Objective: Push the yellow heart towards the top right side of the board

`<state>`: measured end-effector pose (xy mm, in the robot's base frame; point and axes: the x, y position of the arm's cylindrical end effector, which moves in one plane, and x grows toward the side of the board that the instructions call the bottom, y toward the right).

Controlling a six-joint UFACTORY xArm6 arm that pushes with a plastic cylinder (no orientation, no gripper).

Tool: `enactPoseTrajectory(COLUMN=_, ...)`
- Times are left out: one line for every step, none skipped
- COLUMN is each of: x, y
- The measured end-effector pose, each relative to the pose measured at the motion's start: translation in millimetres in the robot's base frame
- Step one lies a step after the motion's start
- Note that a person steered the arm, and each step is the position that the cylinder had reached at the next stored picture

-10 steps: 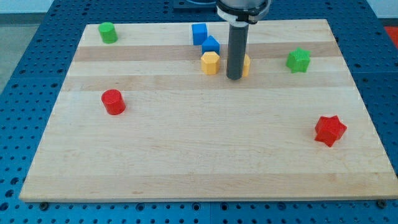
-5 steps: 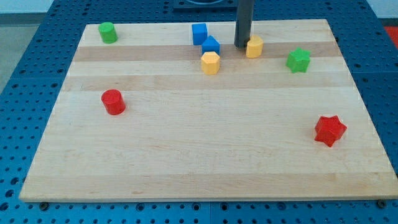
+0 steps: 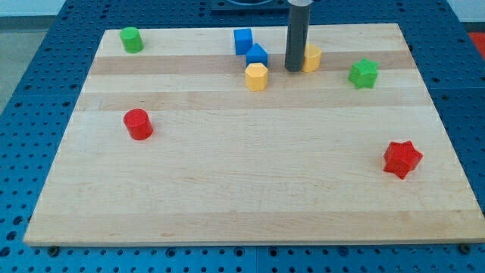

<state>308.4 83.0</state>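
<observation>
You're looking at a wooden board (image 3: 250, 182); going left to right: green cylinder (image 3: 131, 39) sitting at the view's top left, red cylinder (image 3: 138, 124) below it at mid-left, both well apart from the action. Two blue blocks (image 3: 249, 47) are touching each other near top centre, with a yellow hexagon (image 3: 257, 76) just below them. My tip (image 3: 293, 70) is resting just right of those, on the left side of the yellow heart (image 3: 311, 57), touching or nearly so. No jaws here, just a bare rod, so nothing is clamping. Heart's sitting in the upper band, right of centre. Green star (image 3: 364, 73) is lying near to its right, red star (image 3: 402, 159) far lower right. You're wanting to be pushing from the heart's lower-left, up and right, passing above the green star, slowly so it isn't slipping off the rod
</observation>
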Motion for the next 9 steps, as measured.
enactPoseTrajectory(x=0.0, y=25.1)
enactPoseTrajectory(x=-2.7, y=32.5)
enactPoseTrajectory(x=-12.5, y=39.0)
enactPoseTrajectory(x=-20.2, y=46.7)
enactPoseTrajectory(x=-21.3, y=58.6)
enactPoseTrajectory(x=-22.5, y=69.5)
enactPoseTrajectory(x=-28.6, y=71.6)
enactPoseTrajectory(x=-37.0, y=71.6)
enactPoseTrajectory(x=-44.1, y=72.5)
